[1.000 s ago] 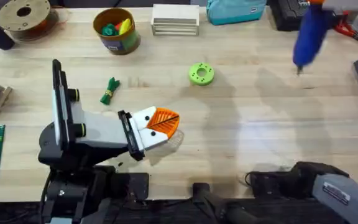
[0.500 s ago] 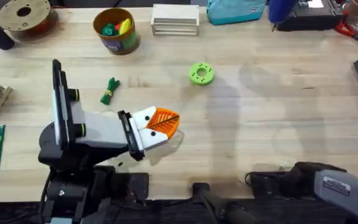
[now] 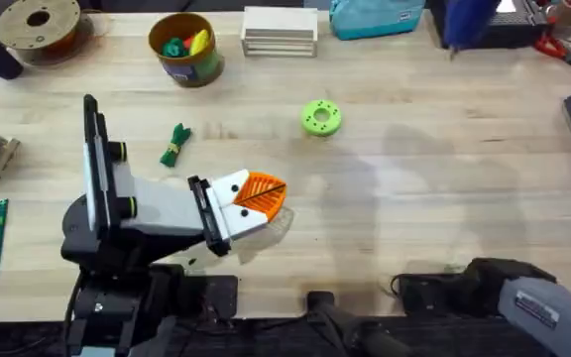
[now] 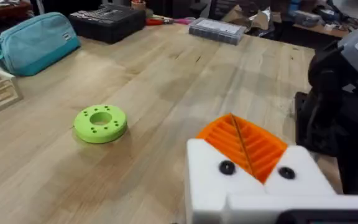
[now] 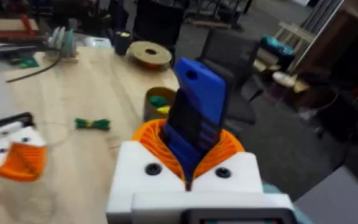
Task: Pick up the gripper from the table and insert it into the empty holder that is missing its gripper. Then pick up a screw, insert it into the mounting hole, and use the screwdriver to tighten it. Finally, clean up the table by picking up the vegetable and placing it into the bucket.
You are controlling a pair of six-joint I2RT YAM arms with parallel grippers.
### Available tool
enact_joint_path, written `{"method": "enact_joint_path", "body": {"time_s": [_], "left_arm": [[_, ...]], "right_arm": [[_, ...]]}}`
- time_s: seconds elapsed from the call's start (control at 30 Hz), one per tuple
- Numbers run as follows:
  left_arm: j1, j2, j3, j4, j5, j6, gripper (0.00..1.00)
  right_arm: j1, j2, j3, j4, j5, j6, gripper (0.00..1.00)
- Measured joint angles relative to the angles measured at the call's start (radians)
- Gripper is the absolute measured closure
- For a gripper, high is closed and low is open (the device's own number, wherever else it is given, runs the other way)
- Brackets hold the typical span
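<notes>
Right gripper (image 5: 188, 168), orange pads clamped on the bright blue stubby screwdriver (image 5: 197, 112); left gripper (image 3: 258, 198), fingers closed and empty, near the lime-green plastic disc (image 3: 320, 117).

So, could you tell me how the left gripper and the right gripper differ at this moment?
The left gripper lies low over the table with its orange pads closed together on nothing, while the right gripper is clamped on the blue screwdriver. In the overhead view the left one sits near the table's front, whereas the screwdriver is up at the far edge. Both have white fingers with orange ribbed pads.
</notes>
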Motion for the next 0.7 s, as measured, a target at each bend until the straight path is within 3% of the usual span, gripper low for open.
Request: {"method": "enact_joint_path", "body": {"time_s": [0.2,0.47,0.5,0.7], "left_arm": [[0.0,0.0,0.0,0.0,0.0,0.0,0.997],[0.0,0.0,0.0,0.0,0.0,0.0,0.997],[0.0,0.0,0.0,0.0,0.0,0.0,0.997],[0.0,0.0,0.0,0.0,0.0,0.0,0.997]], "right_arm": [[0.0,-0.116,-0.005,-0.26,0.025,-0.065,0.992],[0.0,-0.242,-0.128,-0.255,0.087,-0.104,0.992],[0.005,-0.3,-0.168,-0.219,0.113,-0.107,0.992],[0.125,-0.516,-0.359,-0.052,0.188,-0.041,0.992]]}}
